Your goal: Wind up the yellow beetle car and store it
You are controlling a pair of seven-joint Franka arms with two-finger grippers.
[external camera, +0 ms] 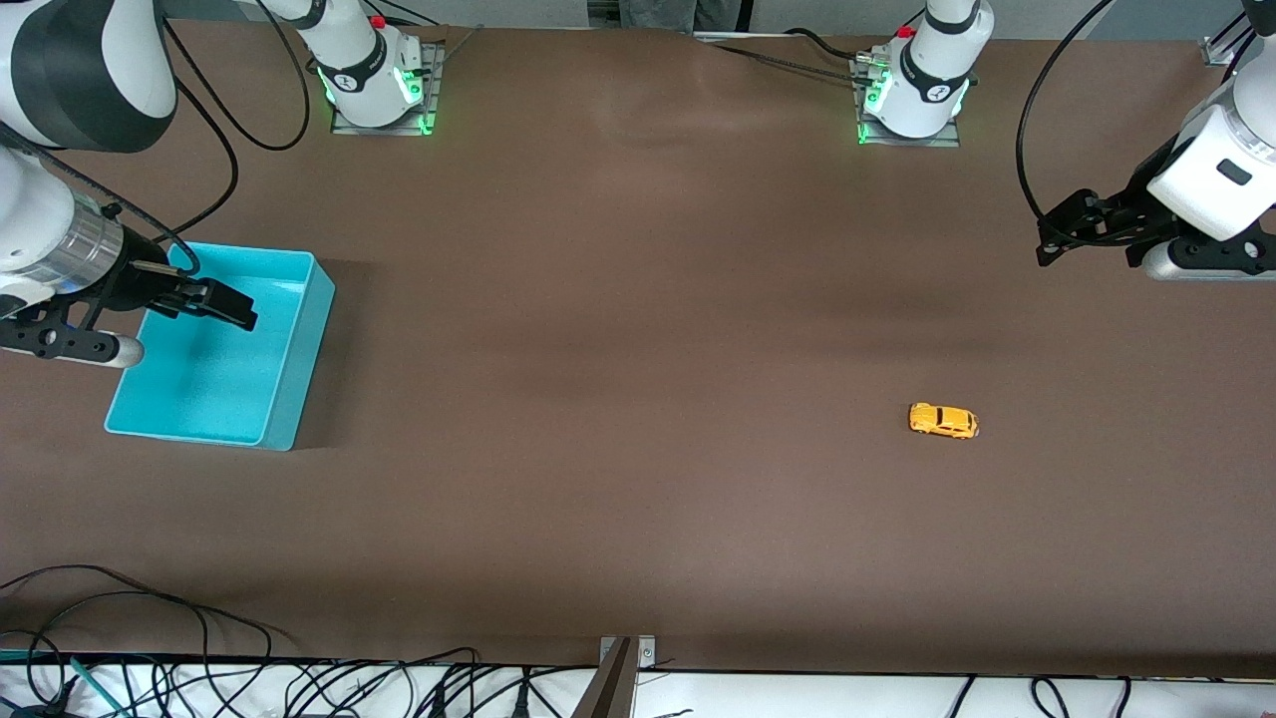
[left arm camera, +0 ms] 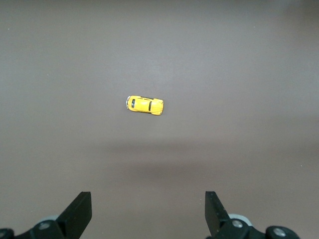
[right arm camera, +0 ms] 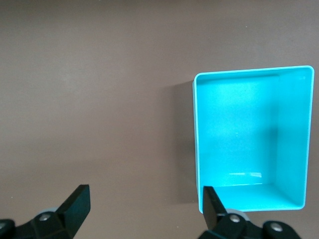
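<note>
The yellow beetle car (external camera: 943,421) stands alone on the brown table toward the left arm's end. It also shows in the left wrist view (left arm camera: 144,104), ahead of the fingers and untouched. My left gripper (external camera: 1059,239) hangs in the air at the left arm's end of the table, open and empty (left arm camera: 148,211). A turquoise bin (external camera: 304,369) stands at the right arm's end and is empty. My right gripper (external camera: 231,305) hovers over the bin's edge, open and empty (right arm camera: 144,204). The bin (right arm camera: 197,139) fills one side of the right wrist view.
The two arm bases (external camera: 379,90) (external camera: 912,100) stand along the table edge farthest from the front camera. Loose cables (external camera: 150,638) lie at the edge nearest the camera, beside a metal bracket (external camera: 620,678).
</note>
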